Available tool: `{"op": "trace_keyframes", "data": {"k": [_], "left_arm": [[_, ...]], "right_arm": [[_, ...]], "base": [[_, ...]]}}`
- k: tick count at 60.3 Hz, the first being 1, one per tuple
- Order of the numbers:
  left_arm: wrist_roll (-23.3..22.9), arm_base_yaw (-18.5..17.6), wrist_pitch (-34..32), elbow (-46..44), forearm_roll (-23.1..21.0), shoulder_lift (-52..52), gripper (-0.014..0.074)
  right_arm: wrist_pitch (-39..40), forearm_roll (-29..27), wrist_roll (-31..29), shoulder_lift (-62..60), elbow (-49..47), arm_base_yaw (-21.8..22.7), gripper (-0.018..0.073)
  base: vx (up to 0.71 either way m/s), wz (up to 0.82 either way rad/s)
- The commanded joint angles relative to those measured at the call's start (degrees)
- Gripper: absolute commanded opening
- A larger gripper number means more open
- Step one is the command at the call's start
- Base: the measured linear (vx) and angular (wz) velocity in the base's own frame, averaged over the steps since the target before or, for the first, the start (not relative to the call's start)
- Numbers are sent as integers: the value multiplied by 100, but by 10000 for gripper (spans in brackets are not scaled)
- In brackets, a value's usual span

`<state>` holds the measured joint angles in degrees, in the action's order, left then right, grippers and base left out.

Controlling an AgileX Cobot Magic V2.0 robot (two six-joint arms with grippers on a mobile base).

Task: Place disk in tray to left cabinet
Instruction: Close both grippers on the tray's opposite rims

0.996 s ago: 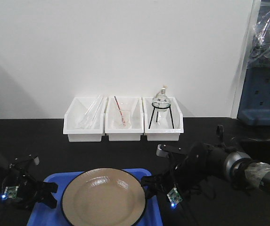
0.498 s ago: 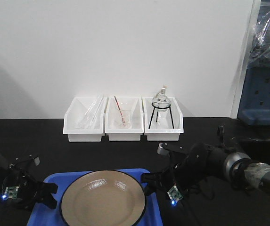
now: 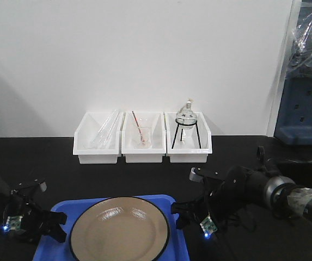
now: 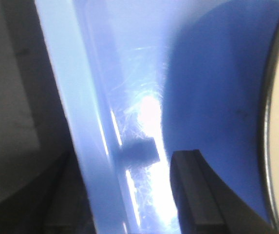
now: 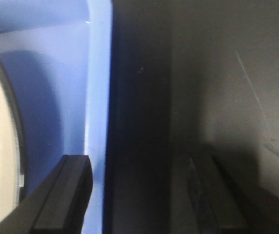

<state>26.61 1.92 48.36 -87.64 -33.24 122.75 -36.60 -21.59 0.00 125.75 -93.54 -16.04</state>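
Along the near edge of the black worktop (image 3: 90,179), in the front-facing view, the bright blue rectangular plastic tray (image 3: 57,207) is lying with the round tan disk with its thin black rim (image 3: 119,231) sitting flat inside it, filling most of the floor. The left gripper (image 3: 57,227) is reaching in at the tray's left side and the right gripper (image 3: 180,216) at its right side, while three white plastic bins (image 3: 142,155) holding glassware are standing side by side at the far edge; the left cabinet is not showing anywhere. From the left wrist, one dark finger (image 4: 193,195) is hanging over the tray floor near the disk's rim and the other is lying dimly outside the wall, so the jaws are standing wide, straddling the wall without pinching it. From the right wrist the same is showing: one finger (image 5: 66,195) inside, one (image 5: 222,195) over bare worktop, a broad gap between. Judging by this, the robot is setting up a two-handed grasp; next, both jaws probably need closing on the walls evenly, then lifting level so the disk is not sliding.
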Motion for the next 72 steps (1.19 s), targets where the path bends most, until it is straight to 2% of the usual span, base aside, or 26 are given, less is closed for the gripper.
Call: {"op": "trace_keyframes", "data": {"k": [1,17,45,58,72], "left_arm": [[-1,-65,12,-153,-269,-330,462],[-1,-65,11,-153,-269,-330,462],[-1,-65,59,-153,-295,-330,462],[-1,-65,301,-153,-468,-330,462],[6,-65,900,-153,-376,-330,462]], "right_arm": [[192,-71,0,-363,-150,5,479],[497,-453,-108,-357,-150,-1,479],[238,-1339,-533,-12,-150,-1,446],[110,-1614,-883,-12,-150,-1,392],[-345,-1636,-1004,-12,-150,-1,310]], "base": [[0,0],[0,0],[0,0],[0,0],[0,0]]}}
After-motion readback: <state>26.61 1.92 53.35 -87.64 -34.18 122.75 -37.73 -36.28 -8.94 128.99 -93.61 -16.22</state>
